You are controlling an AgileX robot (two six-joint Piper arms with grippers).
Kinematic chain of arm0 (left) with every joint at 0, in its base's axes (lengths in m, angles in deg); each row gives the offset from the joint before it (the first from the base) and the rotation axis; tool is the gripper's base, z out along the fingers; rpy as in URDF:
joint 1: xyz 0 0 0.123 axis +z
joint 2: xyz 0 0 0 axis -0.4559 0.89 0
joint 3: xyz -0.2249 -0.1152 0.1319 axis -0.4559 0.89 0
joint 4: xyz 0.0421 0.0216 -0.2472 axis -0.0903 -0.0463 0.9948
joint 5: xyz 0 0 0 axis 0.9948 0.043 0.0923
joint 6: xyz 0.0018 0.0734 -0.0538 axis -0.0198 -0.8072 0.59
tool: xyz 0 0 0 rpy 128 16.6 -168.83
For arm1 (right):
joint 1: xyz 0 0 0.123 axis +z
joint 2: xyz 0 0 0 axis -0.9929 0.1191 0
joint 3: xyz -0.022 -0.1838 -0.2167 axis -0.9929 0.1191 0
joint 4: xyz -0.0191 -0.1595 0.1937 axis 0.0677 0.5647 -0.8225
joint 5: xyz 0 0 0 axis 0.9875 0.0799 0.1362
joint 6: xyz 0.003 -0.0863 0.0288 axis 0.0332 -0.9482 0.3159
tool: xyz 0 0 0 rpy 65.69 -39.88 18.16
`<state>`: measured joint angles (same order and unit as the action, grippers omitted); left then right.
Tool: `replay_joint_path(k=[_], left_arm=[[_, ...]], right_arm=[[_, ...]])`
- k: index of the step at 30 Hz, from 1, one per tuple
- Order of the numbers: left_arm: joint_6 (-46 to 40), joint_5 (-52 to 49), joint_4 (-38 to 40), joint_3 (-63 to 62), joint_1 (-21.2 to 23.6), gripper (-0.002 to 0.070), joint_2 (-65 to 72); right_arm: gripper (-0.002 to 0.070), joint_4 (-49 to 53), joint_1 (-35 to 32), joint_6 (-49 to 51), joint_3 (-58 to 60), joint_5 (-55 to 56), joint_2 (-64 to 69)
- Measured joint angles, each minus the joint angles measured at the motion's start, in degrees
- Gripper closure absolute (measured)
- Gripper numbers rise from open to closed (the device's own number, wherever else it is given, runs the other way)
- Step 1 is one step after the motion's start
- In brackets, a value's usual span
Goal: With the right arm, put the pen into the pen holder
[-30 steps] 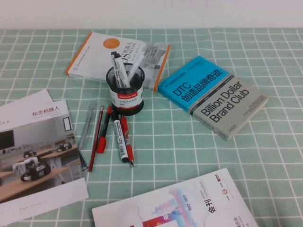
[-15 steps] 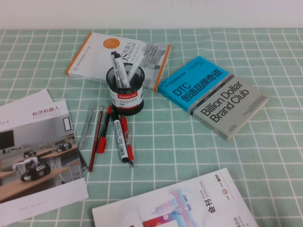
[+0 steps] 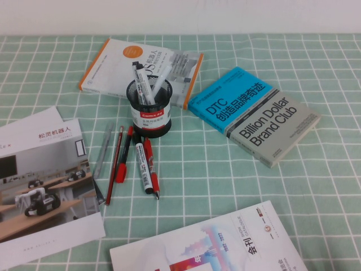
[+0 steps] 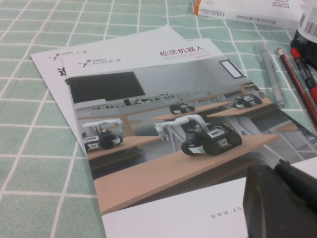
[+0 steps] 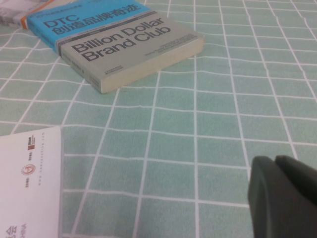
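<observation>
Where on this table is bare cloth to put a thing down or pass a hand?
Bare cloth lies between the loose pens, the blue-grey book and the near magazine; more lies right of that book. Crowded: around the pen holder. The left claw hangs over the leaflets, the right claw over bare cloth.
</observation>
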<state>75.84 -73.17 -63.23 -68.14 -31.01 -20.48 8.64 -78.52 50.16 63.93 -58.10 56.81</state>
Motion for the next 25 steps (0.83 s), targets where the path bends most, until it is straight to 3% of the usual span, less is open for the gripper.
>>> replay_joint_path(k=[25], left_arm=[[0.0, 0.0, 0.0, 0.0, 0.0, 0.068, 0.0]], right_arm=[[0.0695, -0.27, 0.0, 0.0, 0.0, 0.0, 0.0]])
